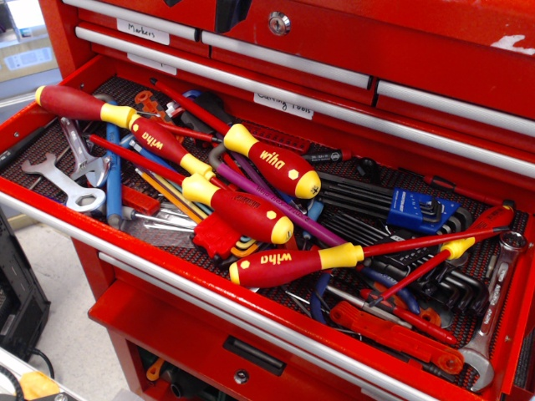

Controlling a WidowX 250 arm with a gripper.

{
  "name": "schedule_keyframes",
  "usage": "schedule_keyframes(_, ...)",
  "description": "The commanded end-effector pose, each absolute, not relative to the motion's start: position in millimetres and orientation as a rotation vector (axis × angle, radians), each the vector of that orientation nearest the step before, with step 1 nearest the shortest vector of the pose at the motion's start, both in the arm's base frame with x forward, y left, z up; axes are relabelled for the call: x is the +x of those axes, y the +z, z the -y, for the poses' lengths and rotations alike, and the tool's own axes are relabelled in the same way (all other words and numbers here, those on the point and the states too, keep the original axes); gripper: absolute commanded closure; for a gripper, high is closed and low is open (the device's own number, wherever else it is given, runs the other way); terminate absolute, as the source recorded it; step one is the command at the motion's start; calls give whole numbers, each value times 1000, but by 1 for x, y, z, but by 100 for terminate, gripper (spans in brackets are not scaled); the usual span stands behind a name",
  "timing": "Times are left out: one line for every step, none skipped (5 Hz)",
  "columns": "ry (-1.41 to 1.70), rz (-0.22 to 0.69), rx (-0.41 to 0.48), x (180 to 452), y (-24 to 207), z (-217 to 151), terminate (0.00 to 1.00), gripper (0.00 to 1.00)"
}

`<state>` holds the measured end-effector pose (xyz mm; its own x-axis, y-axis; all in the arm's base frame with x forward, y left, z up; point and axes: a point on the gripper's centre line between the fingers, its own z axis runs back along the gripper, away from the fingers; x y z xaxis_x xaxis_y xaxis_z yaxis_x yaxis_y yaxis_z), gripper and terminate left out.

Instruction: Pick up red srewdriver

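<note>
The red screwdriver [241, 209] lies in the open drawer [50, 219] of a red tool chest, left of centre. Its thick red handle has a yellow collar, a yellow butt end and small dark lettering. Its thin red shaft runs up-left over other tools. It rests on a pile of tools, between a "wiha" screwdriver [274, 163] behind it and another "wiha" screwdriver [292, 263] in front of it. A slim long-shafted red-yellow screwdriver [468, 242] lies at the right. The gripper's dark fingertips show at the top edge of this view.
Silver wrenches [79, 167] lie at the drawer's left end. A blue hex key holder [418, 209] and dark hex keys sit to the right. Red pliers [401, 330] lie at the front right. Closed drawers [351, 50] stand above and behind.
</note>
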<state>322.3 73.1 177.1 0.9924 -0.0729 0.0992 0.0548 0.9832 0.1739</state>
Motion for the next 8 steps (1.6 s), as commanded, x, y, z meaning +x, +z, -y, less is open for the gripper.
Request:
schedule_keyframes(-64,106,172,322,177,-73,0,0)
schedule_keyframes(180,69,150,308,167,-66,0,0)
schedule_keyframes(390,35,132,301,159,-61,0,0)
schedule_keyframes(619,61,133,294,147,-56,0,0)
schedule_keyframes(795,100,150,293,134,-54,0,0)
schedule_keyframes(956,169,140,294,118,-55,0,0)
schedule_keyframes(1048,170,20,290,101,-61,0,0)
schedule_keyframes(1133,127,-60,284,90,-56,0,0)
